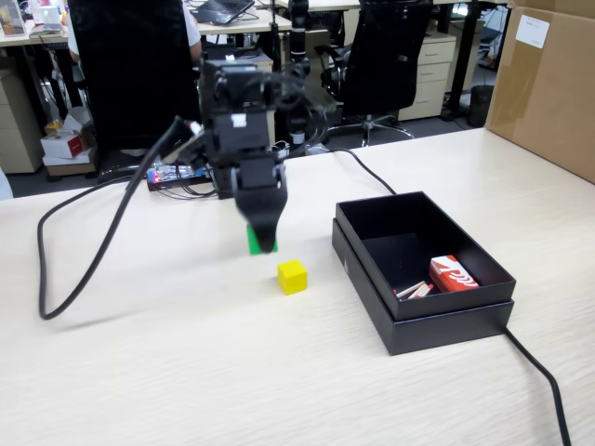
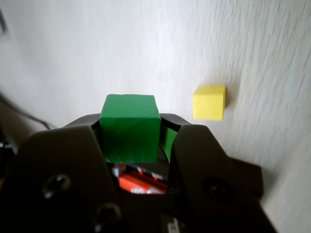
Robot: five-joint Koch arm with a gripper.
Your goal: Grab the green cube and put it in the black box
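Green cube [image 2: 129, 127] pinched tight in the gripper [image 2: 136, 145], jaws closed on both its sides.

In the fixed view the arm hides most of the cube, only a green sliver shows at the tip. Yellow cube [image 1: 292, 276] sits just near-right of it on the pale wood table [image 1: 186, 372]; the black box [image 1: 372, 279] is further right, some red packet [image 1: 453, 274] inside.

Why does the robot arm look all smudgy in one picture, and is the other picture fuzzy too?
In the fixed view the pincer and arm are smeared by motion blur, while the yellow cube and black box stay sharp. In the wrist view the green cube between the jaws is crisp, but the table grain looks soft and streaky, and the yellow cube's edges are a little soft.
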